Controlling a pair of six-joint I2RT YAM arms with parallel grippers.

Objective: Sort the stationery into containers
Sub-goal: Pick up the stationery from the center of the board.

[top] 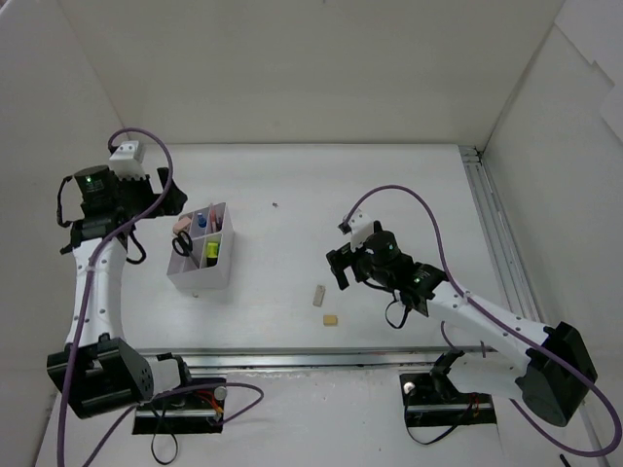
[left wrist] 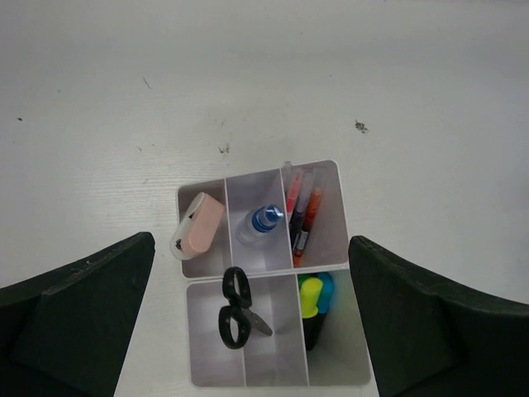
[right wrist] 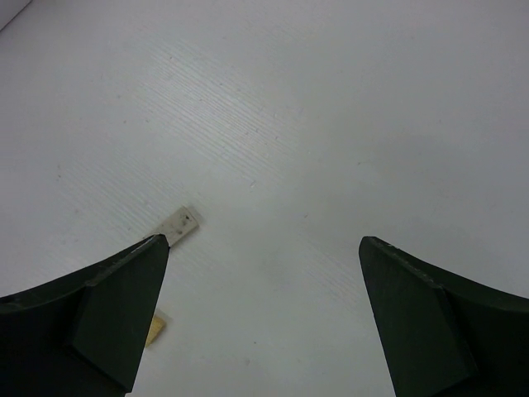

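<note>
The white divided box (top: 200,279) is seen at centre left of the overhead view, on the table (top: 389,195). In the left wrist view it fills the lower middle, and the left gripper (left wrist: 250,241) is held above it with jaws spread wide and nothing between them. Pink-white correction tape (left wrist: 197,225), what may be a small blue-capped bottle (left wrist: 263,222) and pens (left wrist: 302,211) are lodged in the upper three compartments. Black scissors (left wrist: 235,306) and highlighters (left wrist: 314,298) with yellow and blue ends are lodged in the lower ones.

The right gripper (right wrist: 263,241) is also parted and empty, raised over bare table. A whitish eraser (right wrist: 182,225) is seen just beside its left finger, and a beige eraser (right wrist: 155,329) near the lower left, both well apart from the box.
</note>
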